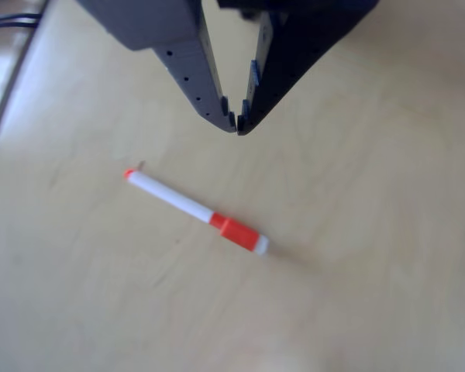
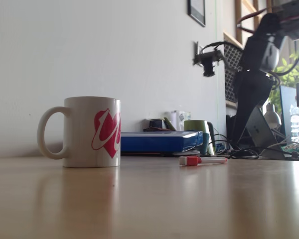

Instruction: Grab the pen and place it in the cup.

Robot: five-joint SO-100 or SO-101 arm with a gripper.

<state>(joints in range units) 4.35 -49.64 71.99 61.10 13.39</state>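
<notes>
Tool (image 1: 237, 124) tips nearly meeting and holding nothing, poised above the pen (image 1: 195, 209), which lies flat on the tabletop (image 1: 356, 256). In the fixed view, the cup (image 2: 89, 132) stands upright well left of the pen.

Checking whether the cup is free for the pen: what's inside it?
Cannot tell: the fixed view shows the cup side-on, so its wall hides the inside. The pen lies on the table.

office | wooden desk (image 2: 149, 199) | laptop (image 2: 261, 130) | cables (image 2: 239, 152) | framed picture (image 2: 197, 11)
</notes>
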